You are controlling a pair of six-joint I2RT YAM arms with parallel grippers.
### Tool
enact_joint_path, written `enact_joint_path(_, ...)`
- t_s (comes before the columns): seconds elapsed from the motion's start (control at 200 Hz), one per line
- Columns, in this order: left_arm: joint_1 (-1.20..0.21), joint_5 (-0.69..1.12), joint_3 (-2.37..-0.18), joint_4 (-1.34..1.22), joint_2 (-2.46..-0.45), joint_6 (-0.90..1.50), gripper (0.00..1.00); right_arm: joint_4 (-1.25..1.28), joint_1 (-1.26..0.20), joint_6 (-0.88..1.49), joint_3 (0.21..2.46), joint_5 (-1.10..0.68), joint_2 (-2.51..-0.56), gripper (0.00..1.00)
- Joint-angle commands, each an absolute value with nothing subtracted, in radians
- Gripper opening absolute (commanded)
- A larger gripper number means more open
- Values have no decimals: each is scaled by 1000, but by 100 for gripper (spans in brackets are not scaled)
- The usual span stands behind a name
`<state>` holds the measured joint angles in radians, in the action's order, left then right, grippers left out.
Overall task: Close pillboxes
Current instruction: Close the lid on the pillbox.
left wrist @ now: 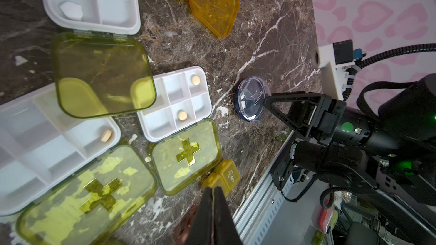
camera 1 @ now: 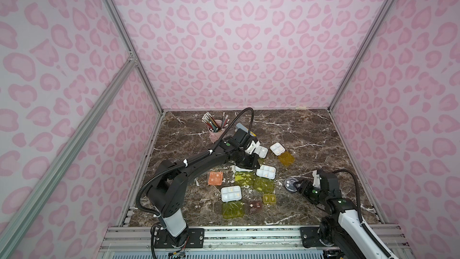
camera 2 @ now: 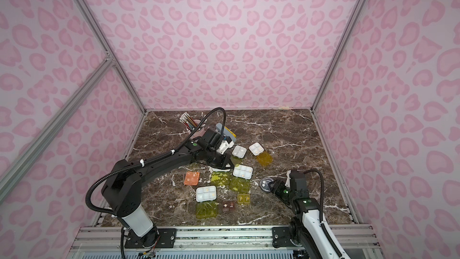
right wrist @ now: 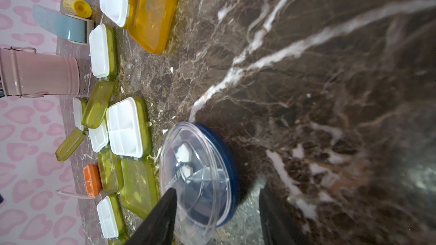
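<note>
the left claw (left wrist: 213,192) was seen clenched; the right claw (right wrist: 218,188) was held parted, touching the round pillbox (right wrist: 200,161).

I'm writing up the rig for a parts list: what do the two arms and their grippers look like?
The left arm and right arm are black with a white segment near the base. A black ribbed cable runs along each. Each wrist has a white mount and a green dot. The left gripper and right gripper have black fingers, the right's hollow triangular frames.
</note>
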<state>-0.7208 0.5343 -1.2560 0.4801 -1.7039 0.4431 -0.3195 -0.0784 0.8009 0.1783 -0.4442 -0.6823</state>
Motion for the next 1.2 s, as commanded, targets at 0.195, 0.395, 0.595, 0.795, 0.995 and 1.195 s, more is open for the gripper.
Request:
enact_joint_path(0.195,-601,543,-1183,515,-1596,396,9,-259,-100,801,159,-421,-733,58)
enact_joint_path(0.395,-508,563,-1151,544,-1538,371,9,-256,-129,801,164,-396,-766,53)
enact_joint_path(0.595,-451,584,-1138,570,-1495,358,9,-256,-143,809,168,-377,-771,45)
enact_joint_path(0.795,-407,598,-1137,605,-1450,340,9,-256,-150,810,168,-370,-779,39)
enact_joint_path(0.995,-368,609,-1127,629,-1423,325,9,-248,-155,814,166,-367,-789,37)
enact_joint_path(1.195,-350,621,-1111,624,-1416,326,9,-246,-161,821,167,-365,-790,37)
